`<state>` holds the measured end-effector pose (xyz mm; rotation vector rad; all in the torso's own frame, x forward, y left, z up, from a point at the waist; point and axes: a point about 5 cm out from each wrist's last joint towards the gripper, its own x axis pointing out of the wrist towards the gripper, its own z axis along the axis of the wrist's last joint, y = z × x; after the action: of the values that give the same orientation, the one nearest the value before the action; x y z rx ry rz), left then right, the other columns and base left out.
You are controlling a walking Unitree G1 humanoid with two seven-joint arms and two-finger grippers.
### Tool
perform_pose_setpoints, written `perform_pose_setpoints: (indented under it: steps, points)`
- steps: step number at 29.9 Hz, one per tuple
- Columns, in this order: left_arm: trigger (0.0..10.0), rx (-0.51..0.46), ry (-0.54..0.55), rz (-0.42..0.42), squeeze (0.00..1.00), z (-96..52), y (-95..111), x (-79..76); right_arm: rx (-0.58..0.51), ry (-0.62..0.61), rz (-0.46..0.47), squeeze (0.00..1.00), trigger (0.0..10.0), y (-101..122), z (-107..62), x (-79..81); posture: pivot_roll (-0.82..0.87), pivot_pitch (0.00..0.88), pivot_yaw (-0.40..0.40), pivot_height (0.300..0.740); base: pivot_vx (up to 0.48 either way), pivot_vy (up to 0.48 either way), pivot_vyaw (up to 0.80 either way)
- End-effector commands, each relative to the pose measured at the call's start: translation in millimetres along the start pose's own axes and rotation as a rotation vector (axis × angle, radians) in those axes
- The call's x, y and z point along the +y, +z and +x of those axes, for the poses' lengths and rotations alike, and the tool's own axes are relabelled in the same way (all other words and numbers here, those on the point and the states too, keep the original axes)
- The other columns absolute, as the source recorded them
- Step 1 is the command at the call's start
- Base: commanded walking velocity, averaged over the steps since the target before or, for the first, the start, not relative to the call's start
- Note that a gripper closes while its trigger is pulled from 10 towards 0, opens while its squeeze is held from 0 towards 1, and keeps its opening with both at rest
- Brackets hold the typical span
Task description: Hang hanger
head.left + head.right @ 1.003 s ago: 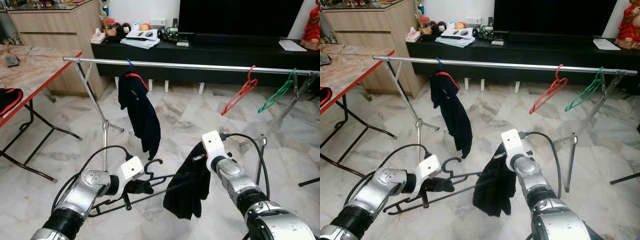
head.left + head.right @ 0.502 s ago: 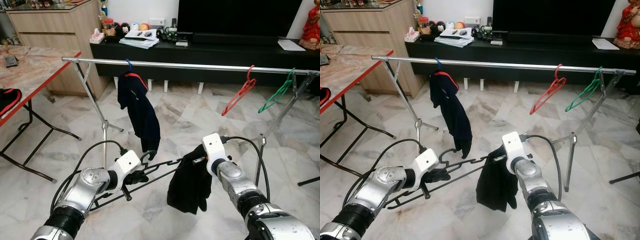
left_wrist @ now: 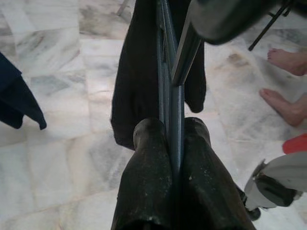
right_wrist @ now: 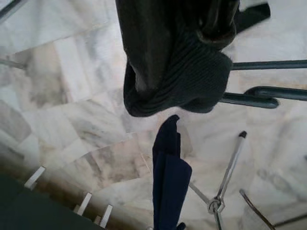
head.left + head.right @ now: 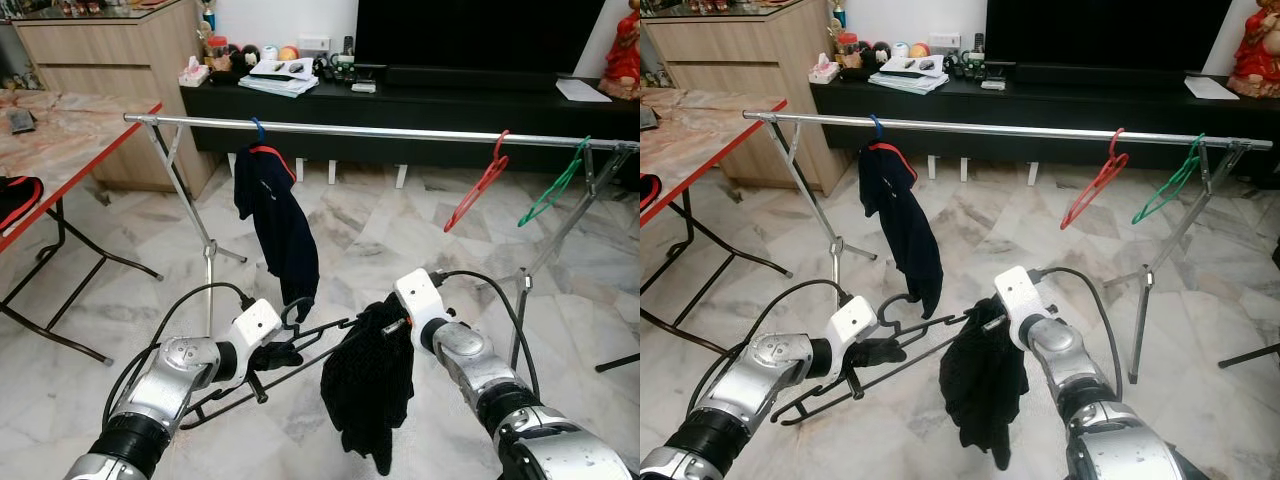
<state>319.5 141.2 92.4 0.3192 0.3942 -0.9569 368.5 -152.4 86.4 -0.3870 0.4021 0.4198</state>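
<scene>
The left gripper has its two black fingers pressed together on the bars of a black hanger, which it holds low in front of the robot, above the marble floor. The hanger's hook curls up just beyond the gripper, and its bars run toward the robot's right, where a black garment hangs off that end. The right gripper has its fingers wrapped in the top of that garment and pinches the cloth, so the garment dangles below it, beside the hanger's right end.

Further out stands a clothes rail across the room, well above the held hanger. On it hang a dark blue garment on a blue hook at the robot's left, and a red hanger and a green hanger toward the right. A red-edged table stands at far left, and a low black cabinet lies behind the rail. A person's bare feet show on the floor in the left wrist view.
</scene>
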Motion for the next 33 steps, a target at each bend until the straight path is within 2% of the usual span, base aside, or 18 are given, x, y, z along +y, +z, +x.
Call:
perform_pose_setpoints:
  steps: [1,11,15,20,28,30,33]
  points:
    - [10.0,-0.033,-0.015,0.000,0.00,-3.7,5,-0.2,-0.034,-0.011,-0.040,0.00,10.0,11,0.3,-4.5,0.07,0.035,-0.013,0.740,0.000,0.000,0.00]
    - [10.0,-0.030,-0.027,-0.008,0.00,-5.9,5,-1.1,-0.040,-0.002,-0.040,0.00,10.0,13,-0.2,-5.9,0.07,0.036,-0.013,0.740,0.000,0.000,0.00]
    - [10.0,-0.033,-0.050,-0.017,0.00,-6.3,6,-3.5,-0.050,0.006,-0.079,0.00,10.0,17,-0.3,-7.0,0.08,0.033,-0.013,0.740,0.000,0.000,0.00]
    - [10.0,-0.010,0.043,0.012,0.00,-4.9,3,4.8,-0.090,0.057,-0.063,0.00,10.0,26,0.7,-3.4,0.07,0.035,-0.012,0.740,0.000,0.000,0.00]
    - [10.0,-0.011,0.040,0.007,0.00,-5.4,4,4.3,-0.093,0.063,-0.065,0.00,10.0,27,0.6,-3.5,0.07,0.035,-0.012,0.740,0.000,0.000,0.00]
    - [10.0,-0.027,-0.003,-0.006,0.00,-4.0,6,-1.5,-0.118,0.187,-0.143,0.00,10.0,32,0.0,5.9,0.07,0.034,-0.015,0.740,0.000,0.000,0.00]
    - [10.0,-0.027,-0.010,-0.013,0.00,-4.2,5,-2.7,-0.151,0.250,-0.164,0.00,10.0,37,-1.2,9.5,0.07,0.034,-0.015,0.740,0.000,0.000,0.00]
